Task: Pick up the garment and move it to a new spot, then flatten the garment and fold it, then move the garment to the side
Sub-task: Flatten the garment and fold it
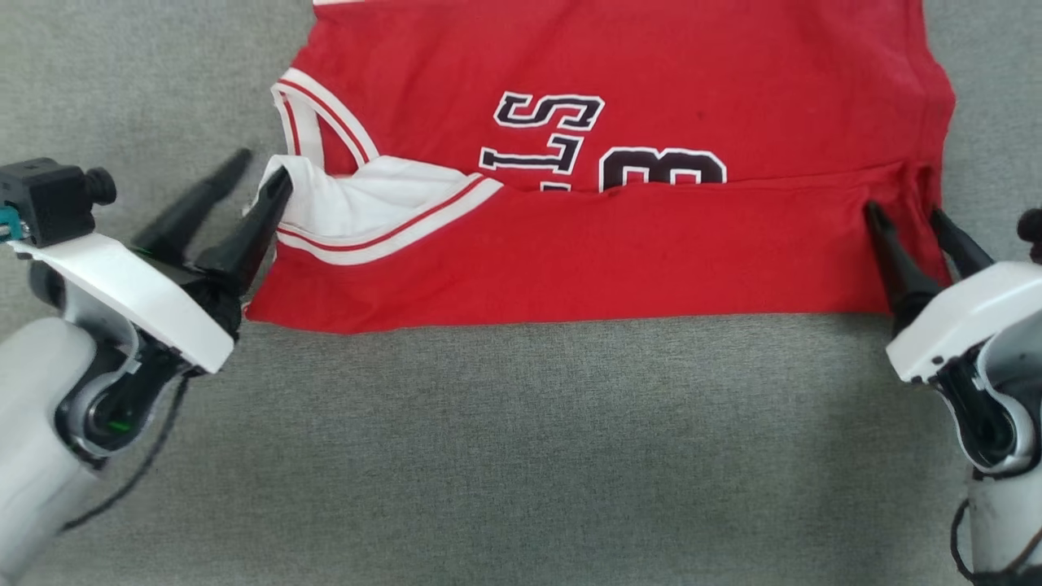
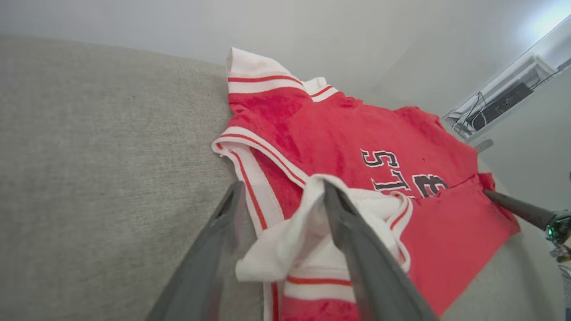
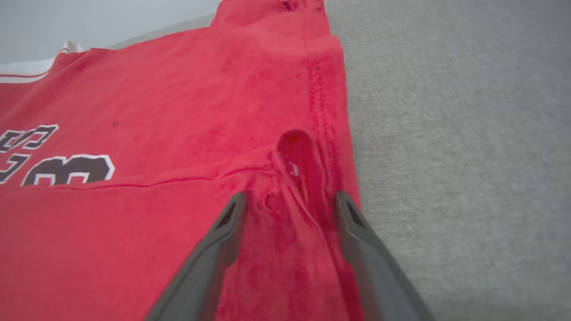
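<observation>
Between left jaws and right jaws, both spread apart: garment lying lengthwise, sleeve touching left, opposite end touching right.

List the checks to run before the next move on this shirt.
1. left pincer open: ok.
2. right pincer open: ok.
3. white sleeve free of left pincer: not ok, draped over one finger.
4. near flap of garment lies flat: ok.
5. hem corner free of right pincer: cannot tell, cloth puckers between its fingers.
</observation>
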Robot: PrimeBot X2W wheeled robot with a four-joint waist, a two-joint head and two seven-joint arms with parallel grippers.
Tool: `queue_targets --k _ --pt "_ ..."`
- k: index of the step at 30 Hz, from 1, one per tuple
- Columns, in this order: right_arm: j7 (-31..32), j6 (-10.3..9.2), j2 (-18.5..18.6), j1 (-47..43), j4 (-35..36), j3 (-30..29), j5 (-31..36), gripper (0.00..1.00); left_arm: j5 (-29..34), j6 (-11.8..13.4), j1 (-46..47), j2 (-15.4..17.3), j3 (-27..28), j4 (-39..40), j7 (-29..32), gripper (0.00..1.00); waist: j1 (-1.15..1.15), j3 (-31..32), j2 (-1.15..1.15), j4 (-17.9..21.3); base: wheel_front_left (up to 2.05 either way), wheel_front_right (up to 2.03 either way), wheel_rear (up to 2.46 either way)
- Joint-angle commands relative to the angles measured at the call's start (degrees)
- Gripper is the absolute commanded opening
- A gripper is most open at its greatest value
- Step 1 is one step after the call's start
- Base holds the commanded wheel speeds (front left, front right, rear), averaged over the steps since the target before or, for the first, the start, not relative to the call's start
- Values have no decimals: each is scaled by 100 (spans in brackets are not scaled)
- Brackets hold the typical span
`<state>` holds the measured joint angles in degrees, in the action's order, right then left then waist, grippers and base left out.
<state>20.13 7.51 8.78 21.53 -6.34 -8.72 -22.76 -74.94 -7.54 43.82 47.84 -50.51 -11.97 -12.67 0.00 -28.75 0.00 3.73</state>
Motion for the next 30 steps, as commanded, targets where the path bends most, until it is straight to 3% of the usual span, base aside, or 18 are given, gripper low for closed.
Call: queue_targets --k 1,7,15,21,28,30 --pt "-60 -3 41 -125 43 -36 13 100 216 13 183 150 -178 -12 -75 100 0 133 0 -17 0 0 0" --pt "-78 -3 79 -423 425 -191 4 100 713 13 523 712 -833 49 -112 100 0 413 0 -45 0 0 0" --pt "27 -3 2 -690 772 -238 -27 100 162 13 550 1183 -1615 556 1140 100 0 591 0 -6 0 0 0" --pt "34 -3 -106 -723 836 -131 -98 100 -489 13 582 1131 -1880 507 1965 100 0 542 0 153 0 0 0" --pt "-41 -3 -144 -641 792 -86 -133 100 -794 15 656 901 -2053 16 2496 100 0 368 0 346 0 0 0" --pt "-49 -3 -139 -616 793 -79 -141 100 -890 21 642 834 -2105 -87 2646 75 0 328 0 385 0 0 0"
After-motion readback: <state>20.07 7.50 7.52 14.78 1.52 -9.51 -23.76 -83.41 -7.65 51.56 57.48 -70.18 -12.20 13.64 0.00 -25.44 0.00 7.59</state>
